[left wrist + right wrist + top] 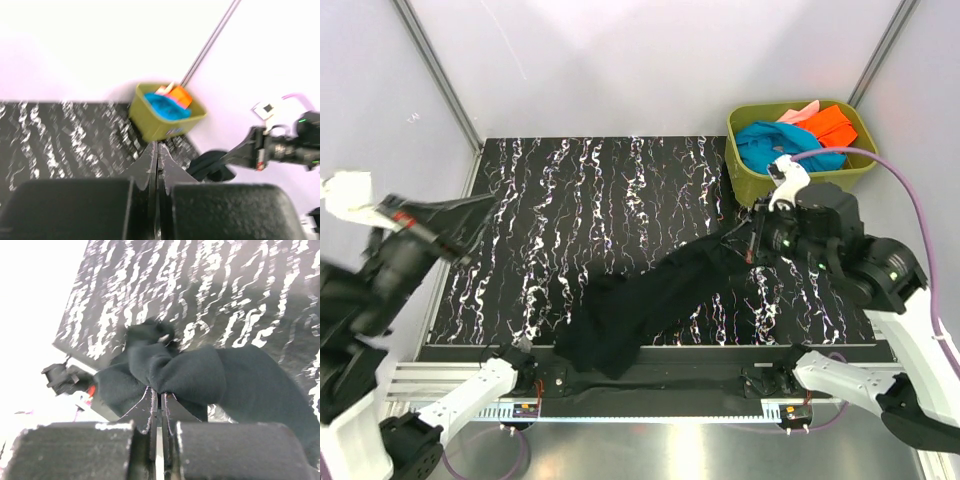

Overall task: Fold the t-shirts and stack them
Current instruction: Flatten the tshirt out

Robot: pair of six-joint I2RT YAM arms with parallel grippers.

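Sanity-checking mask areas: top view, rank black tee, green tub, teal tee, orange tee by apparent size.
1. black tee
2. green tub, not far behind
3. teal tee
4. orange tee
Tub tees: visible parts only.

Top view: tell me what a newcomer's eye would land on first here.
The black t-shirt sprawls in a crumpled band from the near edge of the table up to the right, where the right hand is shut on one end of it. In the far right corner, a green tub holds a teal shirt, an orange shirt and a pink shirt, the brightest colours in sight.
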